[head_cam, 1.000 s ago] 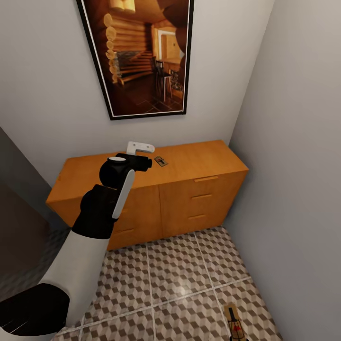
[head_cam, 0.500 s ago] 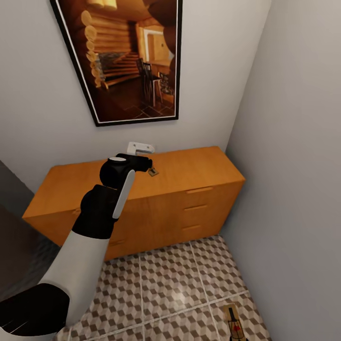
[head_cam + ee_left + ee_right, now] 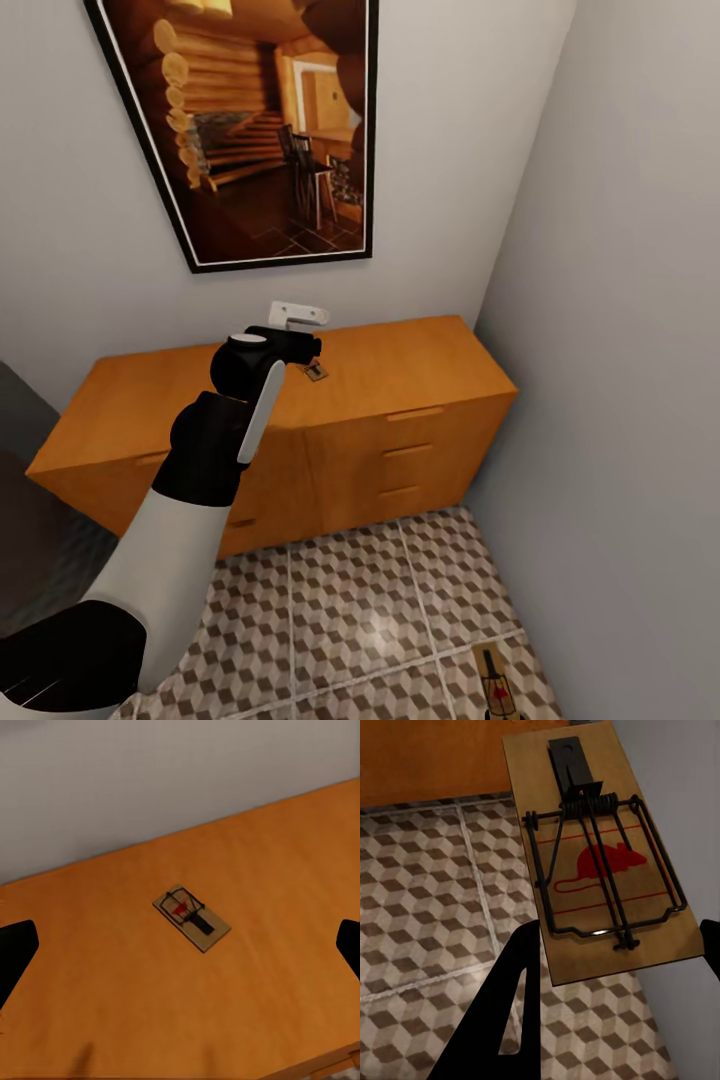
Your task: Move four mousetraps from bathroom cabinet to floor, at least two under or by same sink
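While one mousetrap (image 3: 600,855) rides pinched in the right claw (image 3: 615,945) above the bathroom floor (image 3: 350,610), the left claw (image 3: 180,945), spread wide, hovers over another mousetrap (image 3: 191,918) lying on the orange cabinet (image 3: 400,380), the other two already taken away.

light: even, soft, moderately bright | glare: pale sheen on floor tiles (image 3: 375,625) in head view | shadows: faint, darker corner at head view's left edge | blur: left wrist view soft, grainy | right wrist view sharp, mousetrap (image 3: 600,855) crisp | distortion: walls lean at head edges
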Controlling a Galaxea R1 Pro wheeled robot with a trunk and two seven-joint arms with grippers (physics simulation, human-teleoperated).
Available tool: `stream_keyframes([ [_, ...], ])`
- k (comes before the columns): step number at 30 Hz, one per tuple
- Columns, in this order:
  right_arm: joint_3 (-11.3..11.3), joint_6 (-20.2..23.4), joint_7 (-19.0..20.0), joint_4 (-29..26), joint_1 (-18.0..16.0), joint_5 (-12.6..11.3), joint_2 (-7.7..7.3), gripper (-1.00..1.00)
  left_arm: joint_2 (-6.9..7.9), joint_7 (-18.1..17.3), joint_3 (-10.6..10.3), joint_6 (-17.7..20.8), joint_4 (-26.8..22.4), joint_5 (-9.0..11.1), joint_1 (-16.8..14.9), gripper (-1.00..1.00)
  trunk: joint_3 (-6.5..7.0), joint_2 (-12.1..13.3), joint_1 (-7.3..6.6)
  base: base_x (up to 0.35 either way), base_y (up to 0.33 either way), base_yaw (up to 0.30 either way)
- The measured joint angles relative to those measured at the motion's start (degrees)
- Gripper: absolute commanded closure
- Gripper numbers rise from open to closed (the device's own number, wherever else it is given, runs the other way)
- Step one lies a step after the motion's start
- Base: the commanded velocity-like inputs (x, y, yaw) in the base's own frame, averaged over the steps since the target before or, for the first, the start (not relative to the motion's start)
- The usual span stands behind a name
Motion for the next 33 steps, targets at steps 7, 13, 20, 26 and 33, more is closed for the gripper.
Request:
stream_keyframes([
  [7, 0.0, 0.0, -0.04, 0.01, 0.0, 0.0, 0.0, 1.0, 0.03, -0.02, 0.0, -0.02, 0.14, 0.03, 0.19, -1.0, 0.0, 0.0, 0.0, 0.002, -0.001, 0.18],
  [13, 0.0, 0.0, -0.04, 0.01, 0.0, 0.0, 0.0, 1.0, 0.08, -0.02, 0.0, -0.02, 0.9, 0.04, 0.23, -1.0, 0.0, 0.0, 0.0, 0.0, 0.0, 0.2],
  [20, 0.0, 0.0, -0.05, 0.01, 0.0, 0.0, 0.0, 1.0, 0.16, -0.02, 0.03, -0.02, 1.13, 0.03, 0.23, -1.0, 0.0, 0.0, 0.0, 0.0, 0.0, 0.204],
  [26, 0.0, 0.0, -0.05, 0.01, 0.0, 0.0, 0.0, 1.0, 0.12, -0.02, 0.03, -0.02, 1.51, 0.04, 0.23, -1.0, 0.0, 0.0, 0.0, 0.0, 0.0, 0.204],
  [33, 0.0, 0.0, -0.05, 0.0, 0.0, 0.0, 0.0, 1.0, 0.11, -0.01, 0.0, -0.02, 1.82, 0.03, 0.24, -1.0, 0.0, 0.0, -0.01, 0.054, -0.052, 0.204],
])
